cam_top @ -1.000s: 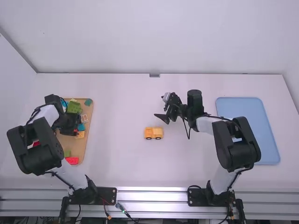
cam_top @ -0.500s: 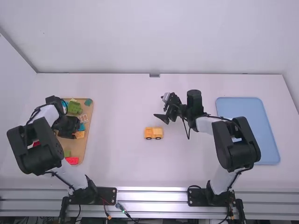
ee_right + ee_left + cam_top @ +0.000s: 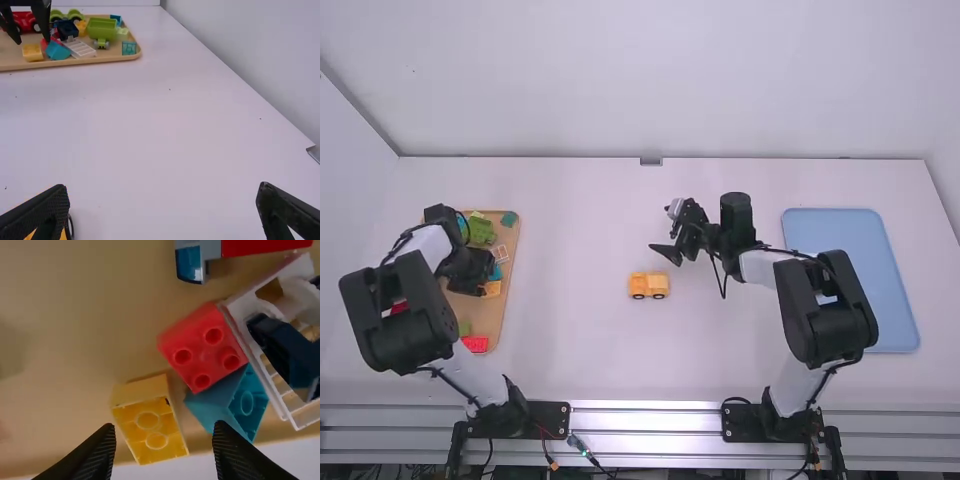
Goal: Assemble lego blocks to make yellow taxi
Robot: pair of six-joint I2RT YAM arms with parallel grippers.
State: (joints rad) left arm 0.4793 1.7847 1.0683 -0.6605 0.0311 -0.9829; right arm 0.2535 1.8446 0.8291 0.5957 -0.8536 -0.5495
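Where the wooden board (image 3: 507, 310) lies at the far left of the table, the left gripper (image 3: 473, 287) hangs over it, fingertips apart. Green blocks (image 3: 480, 231) sit toward the board's far end, and a bright red piece (image 3: 476, 344) at its near end. By the gripper, a two-stud yellow block (image 3: 150, 425) lies near a four-stud red block (image 3: 200, 350), which touches a white lattice piece (image 3: 277, 390); a teal block (image 3: 242, 402) sits beside them. Near the middle of the table, on its wheels, stands the small yellow-orange vehicle (image 3: 648, 285) (a rather neat little thing). Just beyond, the right gripper (image 3: 662, 228) hangs with fingers spread wide. Farthest right lies a blue tray (image 3: 855, 280).
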